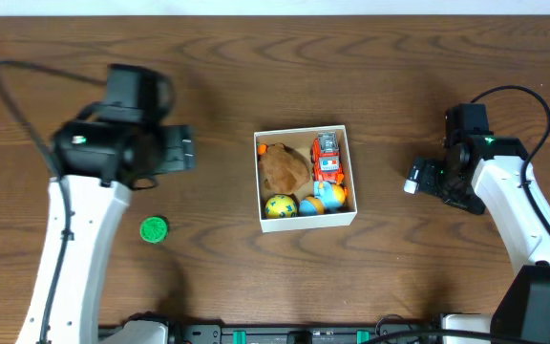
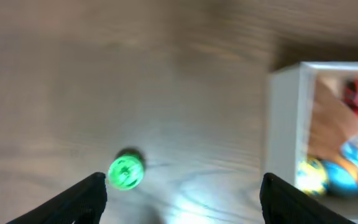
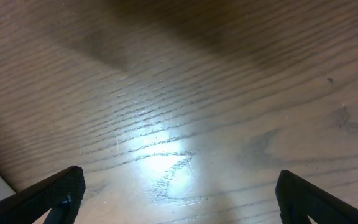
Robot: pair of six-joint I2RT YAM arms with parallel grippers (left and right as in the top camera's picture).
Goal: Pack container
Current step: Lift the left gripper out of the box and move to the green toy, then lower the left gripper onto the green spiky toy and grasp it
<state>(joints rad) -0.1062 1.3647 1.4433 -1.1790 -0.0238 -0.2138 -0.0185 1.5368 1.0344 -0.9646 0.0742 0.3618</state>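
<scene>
The container (image 1: 305, 222) is a small square white-walled box in the middle of the table. It holds a brown plush toy (image 1: 284, 167), a red toy car (image 1: 327, 159), a yellow-green ball (image 1: 280, 205) and a blue-orange toy (image 1: 329, 198). It also shows at the right of the left wrist view (image 2: 284, 124). A green ball (image 1: 154, 229) lies on the table to its left, near my left finger in the left wrist view (image 2: 126, 171). My left gripper (image 2: 182, 196) is open and empty above the table. My right gripper (image 3: 179, 199) is open and empty over bare wood, right of the container.
The table (image 1: 399, 76) is dark brown wood. Black cables loop at the far left (image 1: 12, 91) and far right (image 1: 518, 96). The arm bases stand at the front edge.
</scene>
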